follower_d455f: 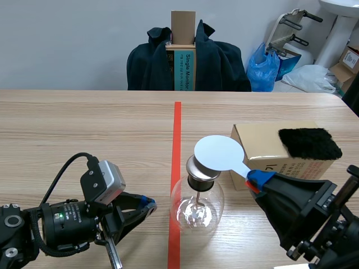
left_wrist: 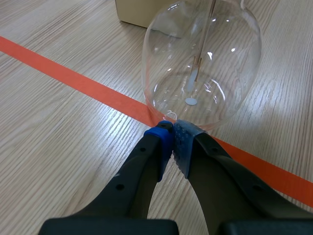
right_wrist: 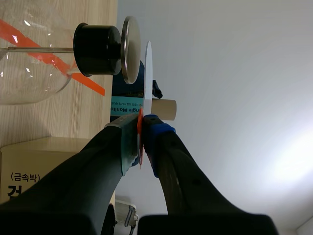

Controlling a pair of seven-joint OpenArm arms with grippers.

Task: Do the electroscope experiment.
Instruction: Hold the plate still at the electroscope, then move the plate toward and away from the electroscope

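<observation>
Low at the left of the table, the left gripper (follower_d455f: 149,204) lay on its side near the wood, its two fingers closed together with nothing between them. In its own wrist view the blue and grey pads (left_wrist: 183,142) met right at the foot of the clear round glass flask of the electroscope (left_wrist: 200,63); whether they touched the glass could not be told. The flask (follower_d455f: 196,208) stood upright on the orange-red tape line (follower_d455f: 177,129) near the table's middle, a thin rod hanging inside it. A black stopper (right_wrist: 95,49) sat in its neck, capped by a flat metal disc (right_wrist: 129,49).

Just over that cap sat a white round plastic paddle (follower_d455f: 219,152). Seen edge-on in the right wrist view, the paddle (right_wrist: 148,73) ran parallel to the metal disc and very close to it, contact unclear. The right gripper (follower_d455f: 255,180) came in from the right, clamped on the paddle's handle, whose thin edge was pinched between the pads (right_wrist: 142,125).

Behind it, a tan cardboard box (follower_d455f: 258,147) rested on the table with a black fuzzy cloth (follower_d455f: 309,143) lying on its top.
</observation>
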